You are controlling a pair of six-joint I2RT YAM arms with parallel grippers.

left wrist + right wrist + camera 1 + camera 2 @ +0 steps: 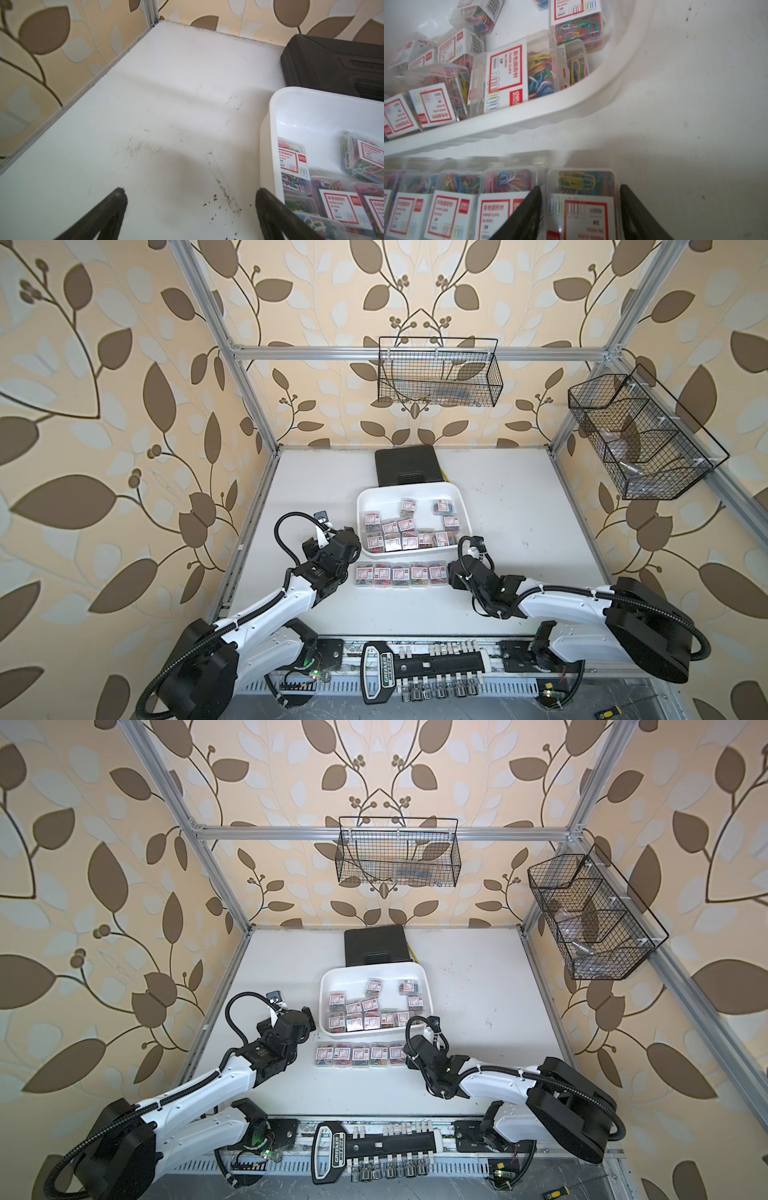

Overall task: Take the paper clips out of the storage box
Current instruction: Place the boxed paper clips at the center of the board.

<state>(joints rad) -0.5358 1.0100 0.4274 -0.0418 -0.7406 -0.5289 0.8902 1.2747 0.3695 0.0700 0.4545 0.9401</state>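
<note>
Leaf-patterned beige wallpaper (104, 406) surrounds a white table (519, 531) scuffed with dark marks. At the left, the left gripper (191, 192) hovers with its jaws wide apart and nothing between them, over bare table just beside the left wall of the large shallow white plastic storage box (409, 490). That storage box sits mid-table in front of a black hard case (407, 466). It holds about a dozen small clear plastic boxes of multicoloured paper clips (405, 531), some lying flat and some tilted against each other along its near wall. Six more paper clips boxes (399, 574) stand in a tidy row on the table just in front of it, so the task looks under way with most of it left. At the right end, the right gripper (579, 186) straddles the last box in the row (586, 182), jaws partly open, with a sliver of gap on each side. I judge that box set down and let go. The risk lies here: one finger sits in the narrow gap beside the neighbouring box, so any sideways drift while lifting could drag or tip either box and spoil the row. Reaching back in low could also catch the near rim and shove the storage box.
</note>
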